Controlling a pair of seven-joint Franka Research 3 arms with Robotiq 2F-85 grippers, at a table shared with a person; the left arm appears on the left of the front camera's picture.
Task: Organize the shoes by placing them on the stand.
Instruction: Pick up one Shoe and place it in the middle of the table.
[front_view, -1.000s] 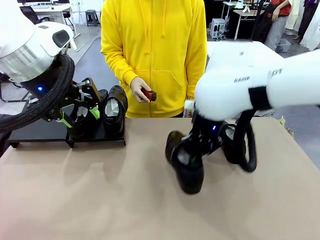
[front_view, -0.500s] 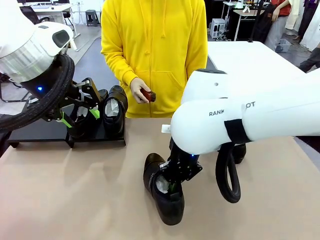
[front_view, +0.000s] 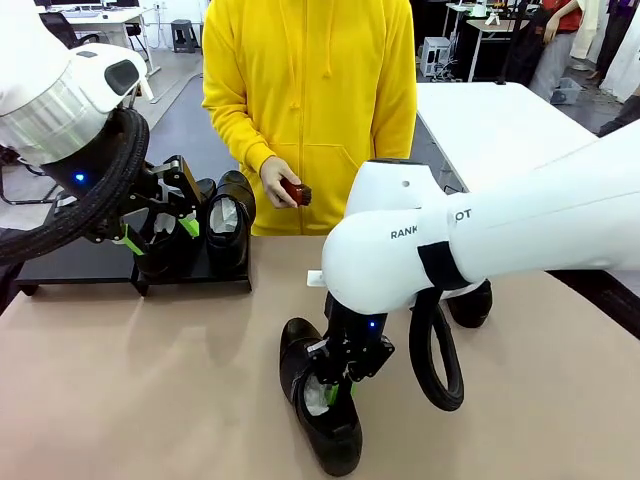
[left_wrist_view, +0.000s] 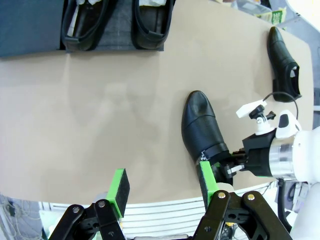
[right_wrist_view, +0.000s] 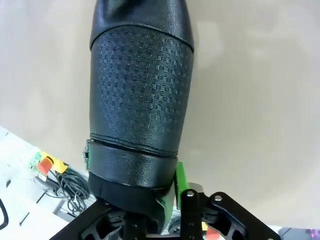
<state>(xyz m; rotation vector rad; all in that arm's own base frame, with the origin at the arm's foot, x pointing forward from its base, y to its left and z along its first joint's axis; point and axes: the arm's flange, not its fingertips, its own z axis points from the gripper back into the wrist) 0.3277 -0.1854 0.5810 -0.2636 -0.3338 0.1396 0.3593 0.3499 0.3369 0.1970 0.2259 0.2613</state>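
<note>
Shoe (front_view: 322, 420) has come from the right middle of the table (front_view: 150, 380) to its near middle, a step toward the stand (front_view: 70, 265). Above it the right gripper (front_view: 335, 385) points down, jaws around the heel rim; whether they press or loosen I cannot tell. Farther right waits another shoe (front_view: 470, 300). Far left, the left gripper (front_view: 158, 232) hangs wide and empty near the stand, where two shoes (front_view: 228, 225) stand.

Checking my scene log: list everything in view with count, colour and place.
shoes: four, black; two on the stand, front shoe mid-table, last shoe farther right.
stand: one, black, table's far left.
table: one, tan, foreground.
small object: one, reddish, in the person's hand.
white table: one, behind, right.
person: one, yellow hoodie, far side.
left gripper: one, black with green pads, open, by the stand.
right gripper: one, black, at the front shoe's heel; grip unclear.
</note>
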